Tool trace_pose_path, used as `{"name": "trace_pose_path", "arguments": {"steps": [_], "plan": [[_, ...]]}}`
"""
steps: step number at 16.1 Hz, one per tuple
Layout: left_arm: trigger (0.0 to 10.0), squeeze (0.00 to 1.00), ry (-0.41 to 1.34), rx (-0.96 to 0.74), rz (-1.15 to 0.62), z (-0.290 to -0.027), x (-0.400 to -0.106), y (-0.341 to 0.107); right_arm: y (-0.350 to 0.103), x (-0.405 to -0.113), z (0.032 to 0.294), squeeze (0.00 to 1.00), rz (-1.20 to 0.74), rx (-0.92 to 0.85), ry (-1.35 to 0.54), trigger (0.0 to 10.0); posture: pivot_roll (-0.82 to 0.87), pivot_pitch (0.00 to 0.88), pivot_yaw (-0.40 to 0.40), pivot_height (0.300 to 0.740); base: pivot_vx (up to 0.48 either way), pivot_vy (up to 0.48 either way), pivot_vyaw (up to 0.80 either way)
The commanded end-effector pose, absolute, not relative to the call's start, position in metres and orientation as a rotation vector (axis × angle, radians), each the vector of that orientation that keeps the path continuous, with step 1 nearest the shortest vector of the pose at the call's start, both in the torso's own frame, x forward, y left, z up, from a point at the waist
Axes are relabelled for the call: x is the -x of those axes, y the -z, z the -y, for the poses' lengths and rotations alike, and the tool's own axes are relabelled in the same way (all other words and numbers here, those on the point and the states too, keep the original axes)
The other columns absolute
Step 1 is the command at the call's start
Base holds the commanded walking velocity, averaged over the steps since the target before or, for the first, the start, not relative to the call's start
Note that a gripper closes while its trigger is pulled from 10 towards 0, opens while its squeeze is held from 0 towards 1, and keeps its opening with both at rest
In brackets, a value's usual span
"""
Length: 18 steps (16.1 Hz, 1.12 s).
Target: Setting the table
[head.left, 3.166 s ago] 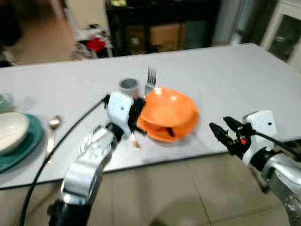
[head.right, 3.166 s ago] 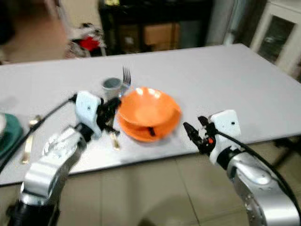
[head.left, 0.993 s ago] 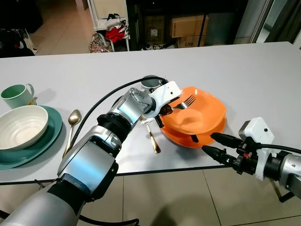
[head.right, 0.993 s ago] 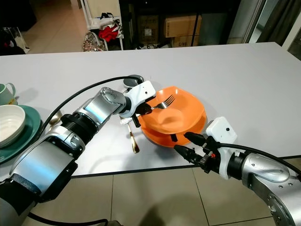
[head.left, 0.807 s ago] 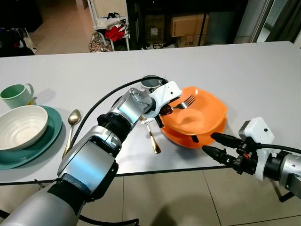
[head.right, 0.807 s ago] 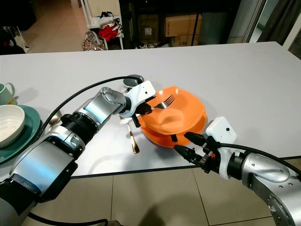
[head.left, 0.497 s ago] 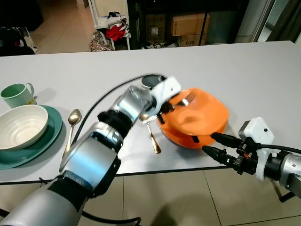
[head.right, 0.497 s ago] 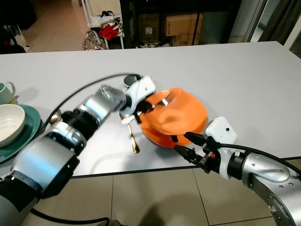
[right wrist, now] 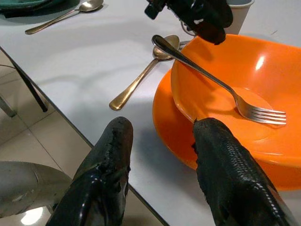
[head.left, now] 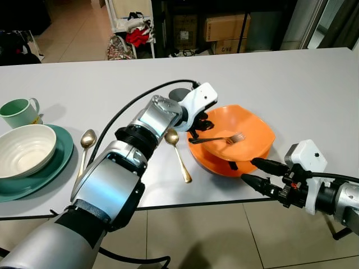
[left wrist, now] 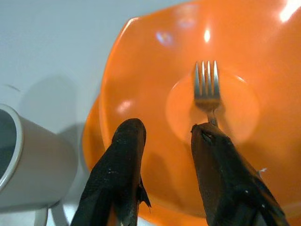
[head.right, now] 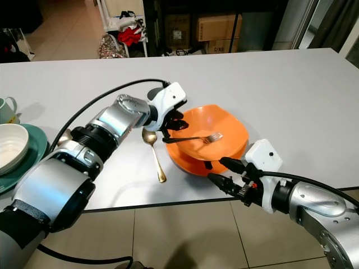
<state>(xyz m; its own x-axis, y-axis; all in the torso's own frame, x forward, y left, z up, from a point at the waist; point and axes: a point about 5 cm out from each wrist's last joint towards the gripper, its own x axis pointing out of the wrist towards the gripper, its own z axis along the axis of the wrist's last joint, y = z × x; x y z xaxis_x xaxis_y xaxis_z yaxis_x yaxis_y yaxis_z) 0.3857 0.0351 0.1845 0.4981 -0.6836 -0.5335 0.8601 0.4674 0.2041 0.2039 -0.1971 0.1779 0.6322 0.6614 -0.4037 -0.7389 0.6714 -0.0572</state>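
An orange bowl (head.left: 241,128) sits on an orange plate (head.left: 224,166) near the table's front edge. A silver fork (head.left: 221,138) lies in the bowl, tines (left wrist: 207,87) on its bottom and handle over the left rim. My left gripper (head.left: 197,130) hovers at that rim just above the handle, open with its fingers apart. At the table's edge just in front of the plate, my right gripper (head.left: 248,169) is open and holds nothing. A gold spoon (head.left: 179,154) lies on the table left of the plate.
A grey cup (head.left: 178,94) stands behind my left wrist. Far left are a white bowl (head.left: 25,148) on a teal plate (head.left: 61,159), a green mug (head.left: 19,112) and a second gold spoon (head.left: 85,143). The far side of the grey table (head.left: 291,78) is bare.
The fork, held up over the bowl by my left gripper a second ago, now lies in the bowl and the gripper has let go. My right gripper has moved a little sideways and down.
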Motion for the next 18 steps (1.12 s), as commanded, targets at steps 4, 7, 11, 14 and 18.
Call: {"name": "trace_pose_path", "arguments": {"steps": [4, 7, 11, 14, 18], "plan": [[10.0, 0.24, 0.914, -0.284, -0.163, -0.05, -0.394, -0.218, -0.186, -0.201, 0.195, 0.0, -0.306, 0.186, -0.766, 10.0, -0.04, 0.0, 0.085, 0.74, 0.0, 0.0, 0.0], [10.0, 0.0, 0.793, -0.176, -0.118, -0.085, -0.389, -0.215, -0.185, -0.199, 0.181, 0.0, -0.243, 0.146, -0.711, 10.0, -0.03, 0.0, 0.091, 0.74, 0.0, 0.0, 0.0], [10.0, 1.0, 0.645, -0.167, -0.183, -0.107, -0.369, -0.187, -0.182, -0.201, 0.171, 0.0, -0.212, 0.119, -0.658, 10.0, -0.04, 0.0, 0.103, 0.74, 0.0, 0.0, 0.0], [10.0, 1.0, 0.548, -0.235, -0.399, -0.118, -0.343, -0.152, -0.181, -0.199, 0.171, 0.0, -0.23, 0.125, -0.669, 10.0, -0.03, 0.0, 0.089, 0.74, 0.0, 0.0, 0.0], [10.0, 1.0, 0.463, -0.194, -0.547, -0.122, -0.331, -0.13, -0.178, -0.196, 0.176, 0.0, -0.282, 0.16, -0.714, 10.0, -0.03, 0.0, 0.078, 0.74, 0.0, 0.0, 0.0]]}}
